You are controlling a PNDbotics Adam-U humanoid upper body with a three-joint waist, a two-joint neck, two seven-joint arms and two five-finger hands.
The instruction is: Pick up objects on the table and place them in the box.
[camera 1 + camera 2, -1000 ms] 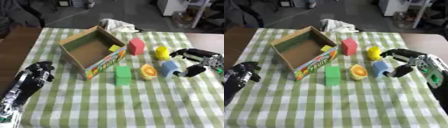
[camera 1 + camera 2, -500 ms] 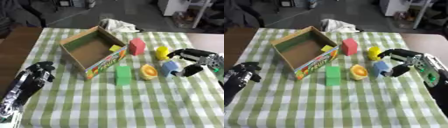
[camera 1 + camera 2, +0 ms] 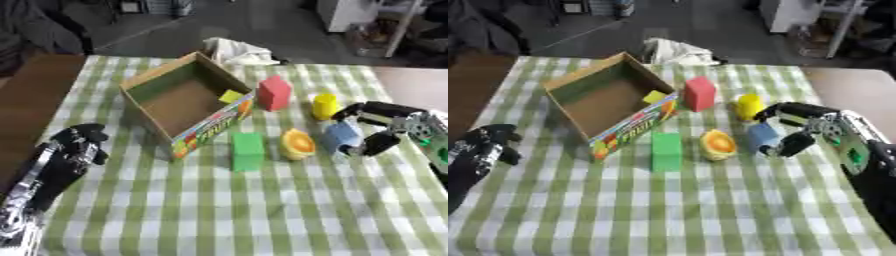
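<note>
Two hands show over the table (image 3: 262, 210), which is covered by a green-and-white checked cloth. The right hand (image 3: 802, 127) comes in from 3 o'clock, its fingers (image 3: 785, 110) and thumb curled around the small blue block (image 3: 763, 136), which rests on the cloth; fingers lie along its far side and the thumb sits at its near side. Whether the block is lifted cannot be told. The left hand (image 3: 77, 145) rests at about 8 o'clock near the table's edge, fingers curled inward, holding nothing.

An open cardboard box with a colourful printed front wall (image 3: 210, 127) sits toward 11 o'clock of the table's centre, tilted askew. Inside it, against the wall nearest 3 o'clock, lies a small yellow-green block (image 3: 231, 96). Just outside the box at 1 o'clock stands a red block. A yellow cylinder (image 3: 325, 105) stands at 2 o'clock, just beyond the right hand's fingers. A green rectangular block (image 3: 248, 150) stands near the centre, just in front of the box's printed wall, and a yellow-and-orange rounded object (image 3: 297, 144) sits between it and the blue block. A crumpled white cloth (image 3: 236, 51) lies at 12 o'clock on the far edge.
</note>
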